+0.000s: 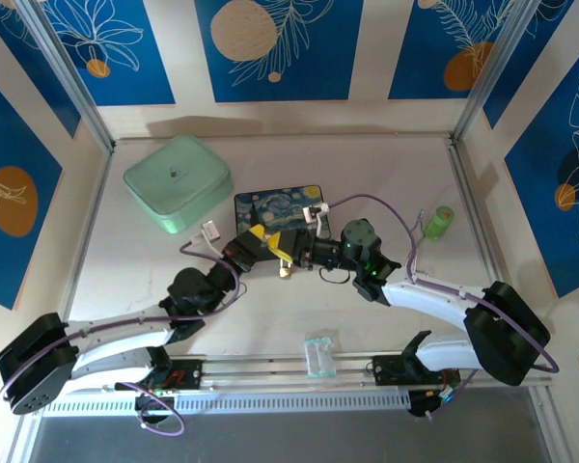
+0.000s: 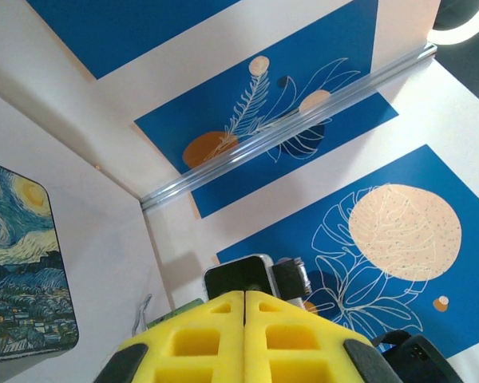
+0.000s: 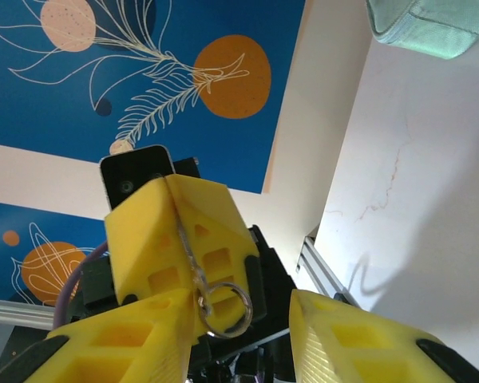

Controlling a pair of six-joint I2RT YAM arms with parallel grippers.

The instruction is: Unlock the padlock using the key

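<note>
My left gripper [image 1: 282, 253] is shut on the key [image 3: 182, 239], a thin silvery blade pinched in the seam between its yellow fingers [image 3: 176, 231]. The key's wire ring [image 3: 227, 309] hangs free at the lower end. My right gripper [image 3: 247, 319] faces it open, and the ring lies close to its left finger [image 3: 120, 339]. In the left wrist view the left gripper [image 2: 245, 295] shows its pads pressed together. The padlock [image 1: 285, 272], a tiny brass body, sits just below where the two grippers meet, with my right gripper [image 1: 307, 257] beside it. I cannot tell whether it rests on the table.
The starry-night tin [image 1: 275, 207] lies just behind the grippers and shows as the tin [image 2: 20, 263] in the left wrist view. A mint green case [image 1: 179, 181] stands at the back left. A green cylinder [image 1: 440, 222] is at the right, and a clear packet [image 1: 318, 353] lies near the front rail.
</note>
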